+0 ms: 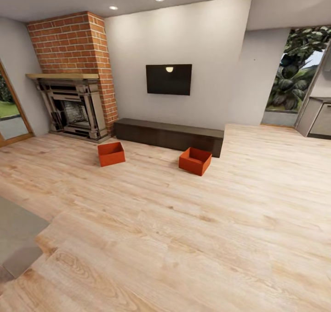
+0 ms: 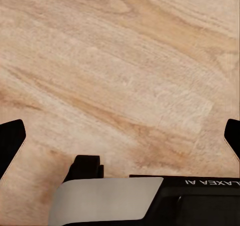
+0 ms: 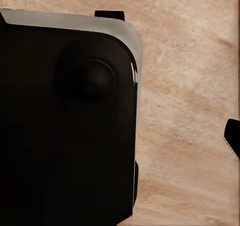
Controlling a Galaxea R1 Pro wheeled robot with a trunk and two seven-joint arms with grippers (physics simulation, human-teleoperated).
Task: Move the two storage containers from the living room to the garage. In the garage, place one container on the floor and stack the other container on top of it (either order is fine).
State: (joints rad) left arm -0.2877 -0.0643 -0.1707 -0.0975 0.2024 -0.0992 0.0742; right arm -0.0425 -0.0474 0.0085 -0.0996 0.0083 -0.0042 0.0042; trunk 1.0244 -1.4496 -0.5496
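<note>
Pincer left (image 2: 120, 136) hangs spread wide and empty over wood planks; my right one I cannot judge. Both storage containers (image 1: 111, 153) (image 1: 195, 160) sit by the dark cabinet (image 1: 168, 136), well ahead; nothing carried yet.

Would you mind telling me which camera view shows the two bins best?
The head view: both bins sit apart on the wood floor before the cabinet. Both wrist views look down at floor planks instead.

Left gripper (image 2: 120, 136) jaws wide apart, right gripper fingertip (image 3: 232, 136) visible
</note>
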